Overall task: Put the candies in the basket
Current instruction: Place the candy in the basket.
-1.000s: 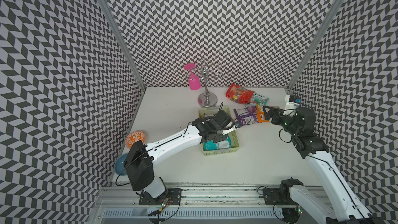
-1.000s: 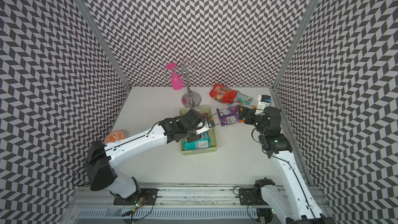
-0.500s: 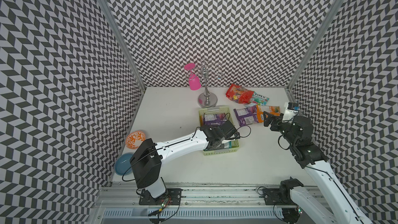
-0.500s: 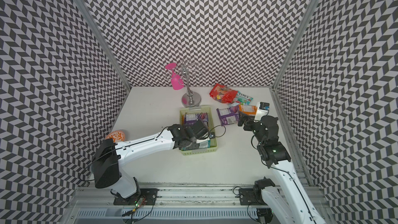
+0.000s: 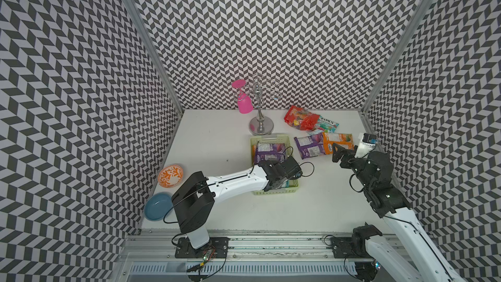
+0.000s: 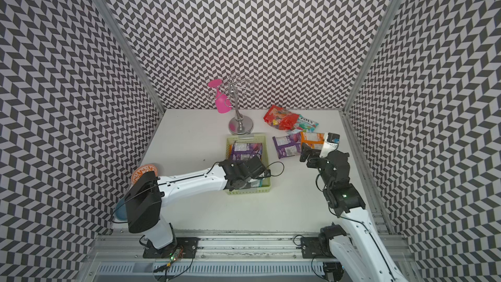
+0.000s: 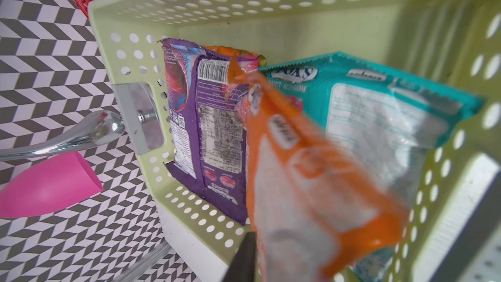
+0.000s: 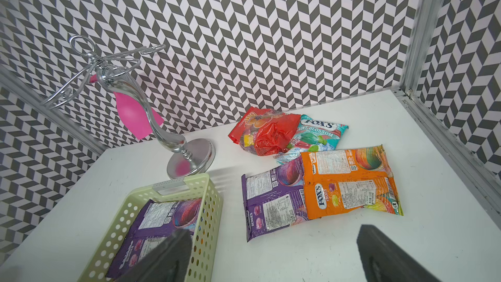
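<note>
The pale-green basket (image 5: 267, 139) holds a purple candy bag (image 5: 268, 150) and a teal bag (image 7: 379, 109), with an orange edge under the purple one. My left gripper (image 5: 282, 179) hangs over the basket's near end. One dark finger (image 7: 244, 256) shows beside a blurred orange bag (image 7: 311, 185) dropping inside the basket; the jaws look open. On the table to the right lie a red bag (image 5: 301, 116), a teal FOX'S bag (image 5: 326, 124), a purple bag (image 5: 309, 146) and an orange bag (image 5: 337, 141). My right gripper (image 8: 271, 261) stands wide open and empty just in front of those two.
A chrome stand (image 5: 260, 126) with a hanging pink glass (image 5: 244, 103) stands right behind the basket. An orange-and-white plate (image 5: 170, 175) and a blue plate (image 5: 157, 206) sit by the left wall. Patterned walls close three sides.
My left gripper carried the orange bag toward the basket's near end and its jaws opened. The right gripper drew back a little from the orange bag on the table and stayed open.
</note>
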Action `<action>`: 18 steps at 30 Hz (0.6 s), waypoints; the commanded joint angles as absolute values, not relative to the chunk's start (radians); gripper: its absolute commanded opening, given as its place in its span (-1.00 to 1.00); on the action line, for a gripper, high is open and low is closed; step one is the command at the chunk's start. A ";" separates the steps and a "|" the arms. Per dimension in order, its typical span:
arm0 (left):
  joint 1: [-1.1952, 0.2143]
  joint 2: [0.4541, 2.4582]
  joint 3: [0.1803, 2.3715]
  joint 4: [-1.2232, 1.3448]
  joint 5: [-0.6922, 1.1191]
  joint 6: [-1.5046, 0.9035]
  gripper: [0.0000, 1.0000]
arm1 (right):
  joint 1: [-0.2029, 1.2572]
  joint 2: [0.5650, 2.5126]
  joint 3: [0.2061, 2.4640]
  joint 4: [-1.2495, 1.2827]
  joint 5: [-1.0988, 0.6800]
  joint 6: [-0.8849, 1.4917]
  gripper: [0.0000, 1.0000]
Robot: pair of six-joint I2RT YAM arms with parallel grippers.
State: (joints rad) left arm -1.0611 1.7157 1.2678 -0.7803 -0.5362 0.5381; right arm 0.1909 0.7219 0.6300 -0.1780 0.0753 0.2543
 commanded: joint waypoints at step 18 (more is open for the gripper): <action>-0.906 1.640 1.431 -0.870 -0.190 0.385 0.31 | 0.215 0.695 0.601 -0.104 0.100 0.241 0.99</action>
